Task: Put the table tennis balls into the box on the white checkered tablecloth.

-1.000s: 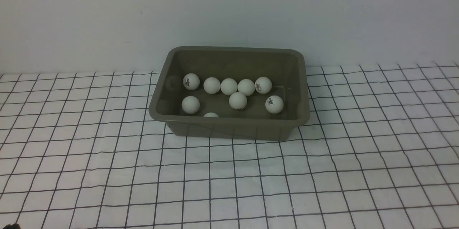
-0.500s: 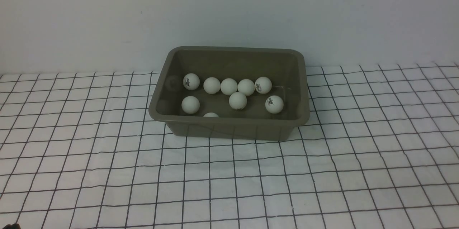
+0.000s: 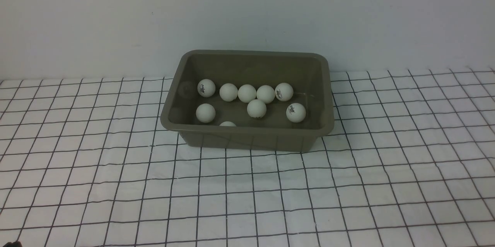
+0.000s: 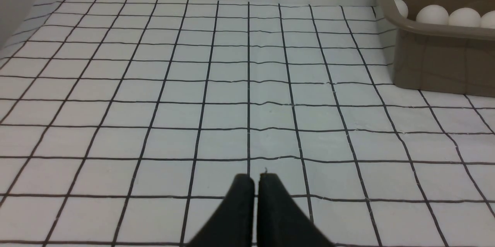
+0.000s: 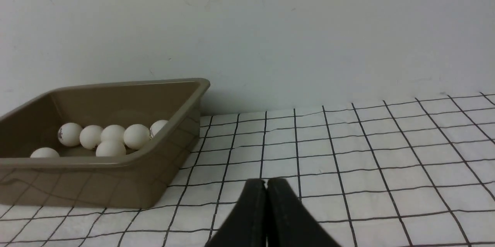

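The olive-grey box (image 3: 247, 135) stands on the white checkered tablecloth (image 3: 247, 200) near the back wall. Several white table tennis balls (image 3: 256, 108) lie inside it, five in a row along the far side and others nearer the front wall. In the left wrist view the box (image 4: 437, 61) is off to one side with balls (image 4: 432, 14) showing over its rim; my left gripper (image 4: 256, 179) is shut and empty over bare cloth. In the right wrist view the box (image 5: 116, 185) holds balls (image 5: 136, 136), and my right gripper (image 5: 266, 183) is shut and empty. Neither gripper shows in the front view.
A plain white wall (image 3: 247, 11) rises right behind the box. The cloth is slightly wrinkled. A small dark object (image 3: 13, 244) peeks in at the front view's lower left corner.
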Action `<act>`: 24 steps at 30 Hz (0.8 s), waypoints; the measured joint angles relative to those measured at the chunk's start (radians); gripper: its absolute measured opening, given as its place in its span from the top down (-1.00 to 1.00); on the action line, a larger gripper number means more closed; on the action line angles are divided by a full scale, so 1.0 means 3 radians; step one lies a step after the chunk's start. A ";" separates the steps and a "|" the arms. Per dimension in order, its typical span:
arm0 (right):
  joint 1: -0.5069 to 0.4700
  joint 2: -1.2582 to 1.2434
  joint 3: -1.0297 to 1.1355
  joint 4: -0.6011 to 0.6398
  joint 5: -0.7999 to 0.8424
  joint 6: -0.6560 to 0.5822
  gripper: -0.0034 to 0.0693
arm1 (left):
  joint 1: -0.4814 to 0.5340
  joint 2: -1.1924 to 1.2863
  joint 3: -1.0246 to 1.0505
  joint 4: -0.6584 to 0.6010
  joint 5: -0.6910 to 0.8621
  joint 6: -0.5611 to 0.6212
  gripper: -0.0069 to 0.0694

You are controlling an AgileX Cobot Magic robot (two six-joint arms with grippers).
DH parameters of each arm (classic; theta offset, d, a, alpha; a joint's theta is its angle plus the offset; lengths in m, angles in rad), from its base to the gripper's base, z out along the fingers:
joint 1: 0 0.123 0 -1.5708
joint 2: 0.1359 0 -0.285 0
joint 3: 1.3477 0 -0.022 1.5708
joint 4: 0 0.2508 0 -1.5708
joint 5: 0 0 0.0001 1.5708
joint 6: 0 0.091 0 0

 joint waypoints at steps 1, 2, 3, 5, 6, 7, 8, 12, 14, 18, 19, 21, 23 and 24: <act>0.0000 0.0000 0.0000 0.0168 0.0044 -0.0154 0.95 | 0.0000 0.0000 0.0000 0.0000 0.0000 0.0000 0.83; 0.0000 0.0000 0.0000 0.0357 0.0117 -0.0328 0.95 | 0.0000 0.0000 0.0000 0.0000 0.0000 0.0000 0.83; 0.0000 0.0000 0.0000 0.0396 0.0134 -0.0363 0.95 | 0.0000 0.0000 0.0000 0.0000 0.0000 0.0000 0.83; 0.0000 0.0000 0.0000 0.0810 0.0303 -0.0727 0.95 | 0.0000 0.0000 0.0000 0.0000 0.0000 0.0000 0.83; 0.0000 0.0000 0.0000 0.0969 0.0408 -0.0951 0.95 | 0.0000 0.0000 0.0000 0.0000 0.0000 0.0000 0.83; 0.0000 0.0000 0.0000 0.1296 0.0569 -0.1323 0.95 | 0.0000 0.0000 0.0000 0.0000 0.0000 0.0000 0.83; 0.0000 0.0000 0.0000 0.1512 0.0645 -0.1517 0.95 | 0.0000 0.0000 0.0000 0.0000 0.0000 0.0000 0.83; 0.0000 0.0000 0.0000 0.2500 0.0912 -0.2791 0.95 | 0.0000 0.0000 0.0000 0.0000 0.0000 0.0000 0.83; 0.0000 0.0000 0.0000 0.2789 0.0930 -0.3254 0.95 | 0.0000 0.0000 0.0000 0.0000 0.0000 0.0000 0.83; 0.0000 0.0000 0.0000 0.2983 0.0934 -0.3461 0.95 | 0.0000 0.0000 0.0000 0.0000 0.0000 0.0000 0.83; 0.0000 0.0000 0.0000 0.2995 0.0934 -0.3461 0.95 | 0.0000 0.0000 0.0000 0.0000 0.0000 0.0000 0.83; 0.0000 0.0000 0.0000 0.3008 0.0934 -0.3464 0.95 | 0.0000 0.0000 0.0000 0.0000 0.0000 0.0000 0.83; 0.0000 0.0000 0.0000 0.3010 0.0934 -0.3468 0.95 | 0.0000 0.0000 0.0000 0.0000 0.0000 0.0000 0.83; 0.0000 0.0000 0.0000 0.3010 0.0934 -0.3469 0.95 | 0.0000 0.0000 0.0000 0.0000 0.0000 0.0000 0.83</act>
